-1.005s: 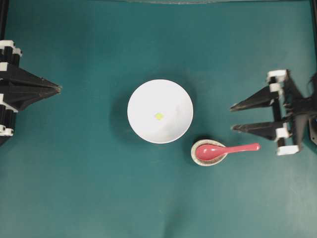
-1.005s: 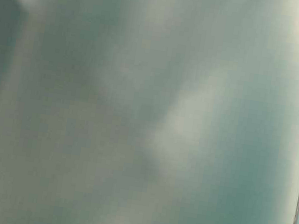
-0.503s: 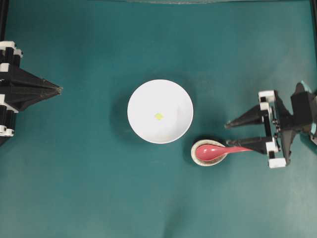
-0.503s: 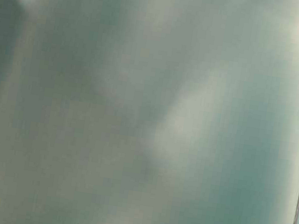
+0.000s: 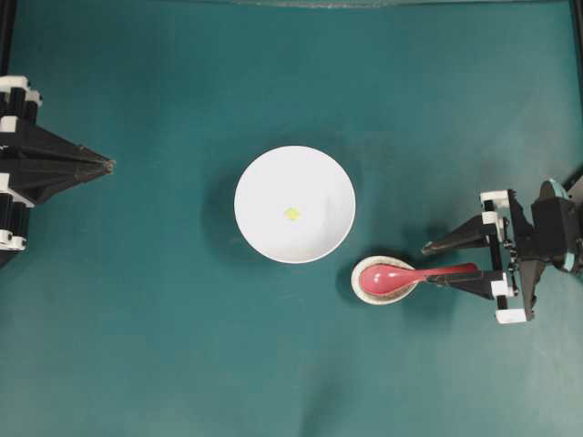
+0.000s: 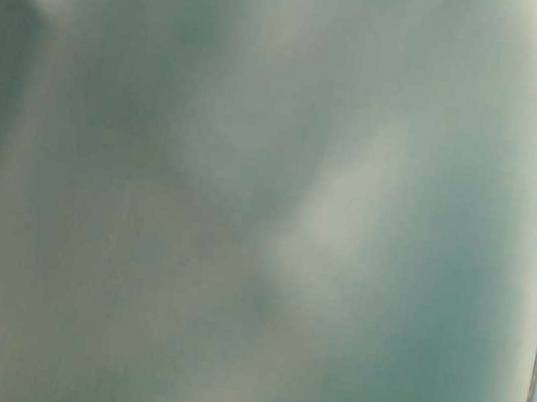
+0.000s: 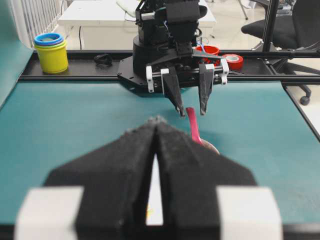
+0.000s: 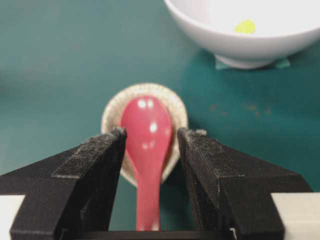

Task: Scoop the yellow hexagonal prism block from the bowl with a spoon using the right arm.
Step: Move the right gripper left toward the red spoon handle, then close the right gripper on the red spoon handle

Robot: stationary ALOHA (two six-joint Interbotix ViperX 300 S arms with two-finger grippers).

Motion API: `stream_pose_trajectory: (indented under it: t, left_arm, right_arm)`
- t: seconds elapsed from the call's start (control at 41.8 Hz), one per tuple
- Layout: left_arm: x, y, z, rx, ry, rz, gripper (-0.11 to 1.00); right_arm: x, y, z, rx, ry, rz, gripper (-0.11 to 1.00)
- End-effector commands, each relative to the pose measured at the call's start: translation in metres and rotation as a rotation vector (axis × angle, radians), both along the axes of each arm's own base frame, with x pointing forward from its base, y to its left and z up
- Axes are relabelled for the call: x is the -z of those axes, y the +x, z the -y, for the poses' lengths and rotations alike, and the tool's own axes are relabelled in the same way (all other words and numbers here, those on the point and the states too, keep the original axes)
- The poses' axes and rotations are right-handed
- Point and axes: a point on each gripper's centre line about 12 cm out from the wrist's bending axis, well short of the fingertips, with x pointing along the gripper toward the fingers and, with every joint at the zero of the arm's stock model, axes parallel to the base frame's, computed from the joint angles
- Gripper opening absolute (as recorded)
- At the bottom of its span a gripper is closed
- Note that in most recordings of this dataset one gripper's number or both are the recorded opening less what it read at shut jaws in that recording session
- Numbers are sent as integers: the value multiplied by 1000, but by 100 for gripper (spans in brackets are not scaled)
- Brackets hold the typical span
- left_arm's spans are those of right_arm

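You're working on a matte teal table; beyond its far rail sit stacked cups and an office chair. The glossy pink spoon lies with its scoop in the speckled oval spoon rest, its handle between the spread fingers of the right gripper — not gripped. The yellow block lies in the smooth white bowl. The left gripper is pinched closed on nothing. The table-level view is a blur.

A speckled oval spoon rest sits on the teal table.
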Motion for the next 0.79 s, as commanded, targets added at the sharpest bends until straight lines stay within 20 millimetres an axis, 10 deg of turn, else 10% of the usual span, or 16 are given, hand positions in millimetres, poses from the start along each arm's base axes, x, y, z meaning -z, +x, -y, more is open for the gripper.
stream_pose_trajectory:
  t: [0.0,0.766]
  left_arm:
    - [-6,2,0,1,-2,15,0]
    - [-6,2,0,1,-3,12,0]
  right_arm:
    - [1,1,-1,1,5,3,52]
    - [26,-5,-4,-2,13,-129,52]
